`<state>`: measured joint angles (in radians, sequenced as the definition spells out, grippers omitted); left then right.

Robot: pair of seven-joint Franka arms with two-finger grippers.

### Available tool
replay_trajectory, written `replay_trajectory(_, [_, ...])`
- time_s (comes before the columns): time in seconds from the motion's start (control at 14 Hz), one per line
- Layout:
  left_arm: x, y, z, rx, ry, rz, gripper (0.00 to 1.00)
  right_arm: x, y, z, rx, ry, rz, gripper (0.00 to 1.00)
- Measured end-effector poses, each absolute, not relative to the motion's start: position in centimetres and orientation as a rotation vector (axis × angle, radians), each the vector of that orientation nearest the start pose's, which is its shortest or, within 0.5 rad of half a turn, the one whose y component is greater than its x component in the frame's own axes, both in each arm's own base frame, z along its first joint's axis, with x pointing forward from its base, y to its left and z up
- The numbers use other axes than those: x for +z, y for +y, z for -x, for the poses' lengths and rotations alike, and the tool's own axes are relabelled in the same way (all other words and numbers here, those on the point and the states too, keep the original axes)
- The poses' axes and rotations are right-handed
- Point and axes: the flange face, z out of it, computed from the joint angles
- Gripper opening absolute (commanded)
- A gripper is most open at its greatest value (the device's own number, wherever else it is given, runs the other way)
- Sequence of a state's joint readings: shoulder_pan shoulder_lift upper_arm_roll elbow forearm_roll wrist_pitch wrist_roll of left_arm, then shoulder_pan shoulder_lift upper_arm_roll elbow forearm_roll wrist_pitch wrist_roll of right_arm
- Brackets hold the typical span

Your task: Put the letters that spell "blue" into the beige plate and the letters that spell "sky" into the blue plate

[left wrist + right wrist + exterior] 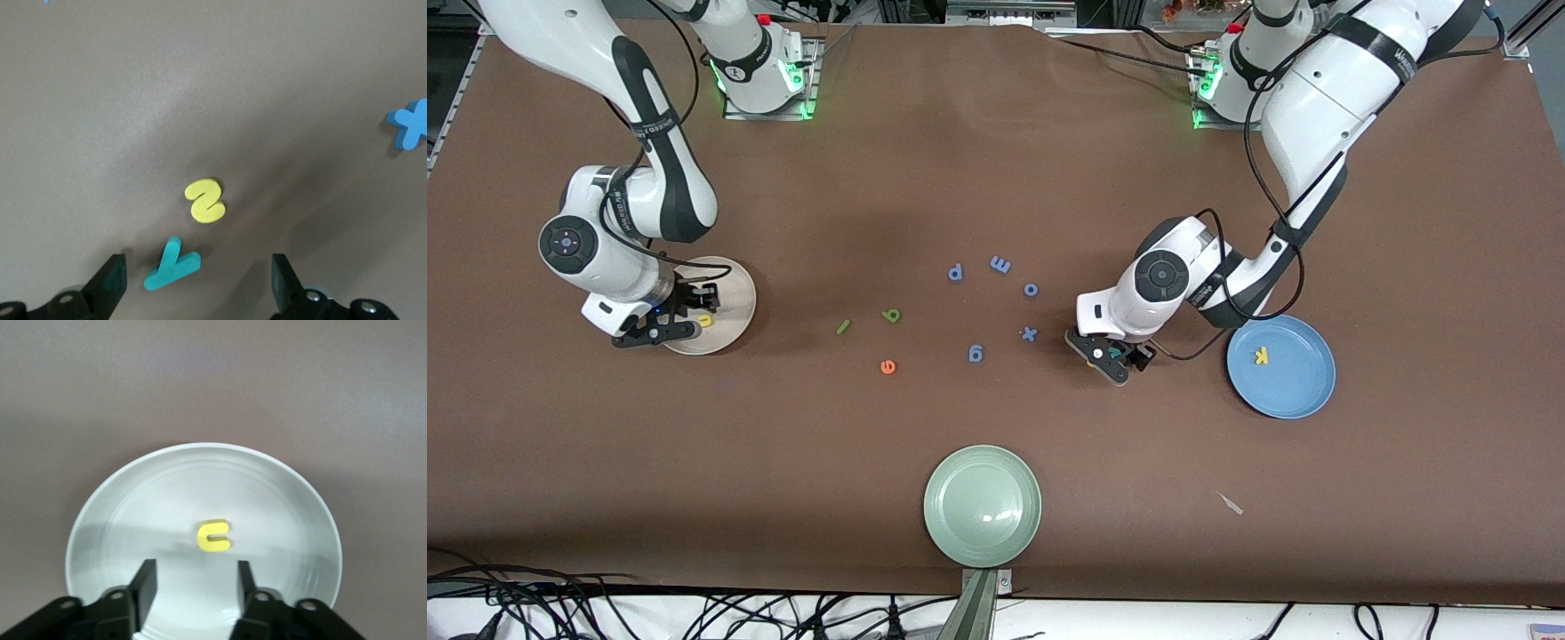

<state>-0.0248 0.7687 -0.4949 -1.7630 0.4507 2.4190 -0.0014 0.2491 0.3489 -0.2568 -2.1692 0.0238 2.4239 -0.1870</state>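
The beige plate [734, 293] holds the yellow u [213, 536], which lies flat on it. My right gripper [193, 583] hangs open just over this plate, with nothing between its fingers. In the blue plate [1294, 382] lies the yellow k [1261, 356]. My left gripper [197, 283] is open and low over the table beside the blue plate. The teal y [171, 265] lies between its fingers and the yellow s [205, 201] just past them. Dark green b [891, 315], light green l [843, 327] and orange e [887, 366] lie mid-table.
Blue letters p [955, 272], m [1000, 264], o [1031, 289], x [1029, 334] and g [975, 354] are scattered mid-table. A pale green plate [960, 524] sits near the table's front edge. A small scrap [1231, 504] lies nearer the camera than the blue plate.
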Motion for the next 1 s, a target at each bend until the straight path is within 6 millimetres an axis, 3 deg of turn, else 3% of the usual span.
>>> replay_trajectory(0.21, [16.5,-29.4,-58.8,-0.014,1.213,2.953,0.65,25.1,2.1,-56.3,0.095,-0.059,3.167,1.0])
replay_trajectory(0.43, [16.7,-28.7,-59.3,-0.026,1.277,2.928,0.26,26.1,8.3,-56.7,0.07,0.173,3.14,1.0])
replay_trajectory(0.57, [17.0,-28.8,-59.4,-0.034,1.292,2.922,0.1,26.1,12.6,-56.3,0.067,0.328,3.118,1.0])
replay_trajectory(0.78, [17.4,-28.8,-59.5,-0.044,1.299,2.917,0.06,25.3,17.8,-55.6,0.072,0.558,3.091,1.0])
replay_trajectory(1.0, [17.7,-28.2,-60.0,-0.053,1.28,2.923,0.06,22.9,20.8,-54.9,0.067,0.778,3.053,1.0])
